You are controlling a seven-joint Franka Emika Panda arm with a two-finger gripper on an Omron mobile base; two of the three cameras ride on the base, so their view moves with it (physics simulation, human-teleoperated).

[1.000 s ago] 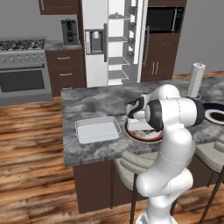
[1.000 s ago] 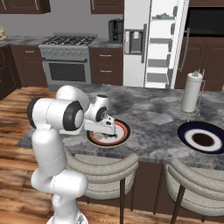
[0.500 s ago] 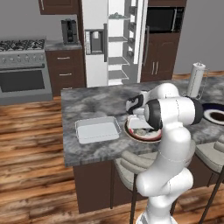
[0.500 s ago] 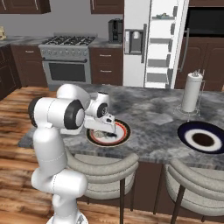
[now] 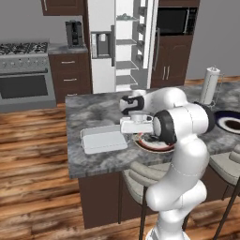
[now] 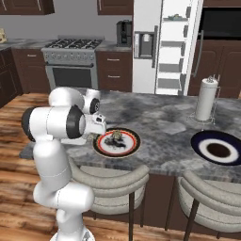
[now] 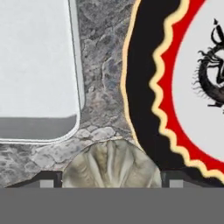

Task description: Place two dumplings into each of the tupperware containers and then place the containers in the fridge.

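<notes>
Beige dumpling (image 7: 111, 164) gripped between my fingertips (image 7: 48, 180) in hand view (base views show it in part); gripper (image 5: 127, 125) shifted off plate (image 5: 152, 144) toward white tupperware container (image 5: 104, 140) since earlier

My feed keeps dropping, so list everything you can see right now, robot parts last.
dumpling: one, beige, between the pincer tips, above the counter
red-rimmed plate: one, island counter, beside the tub
white tub: one, translucent, counter left of the plate
blue plate: one, dark blue and white, counter's right end
paper towel roll: one, white, upright
fridge: one, white, door open
stove: one, grey
stools: two, grey
pincer: closed around the dumpling
</notes>
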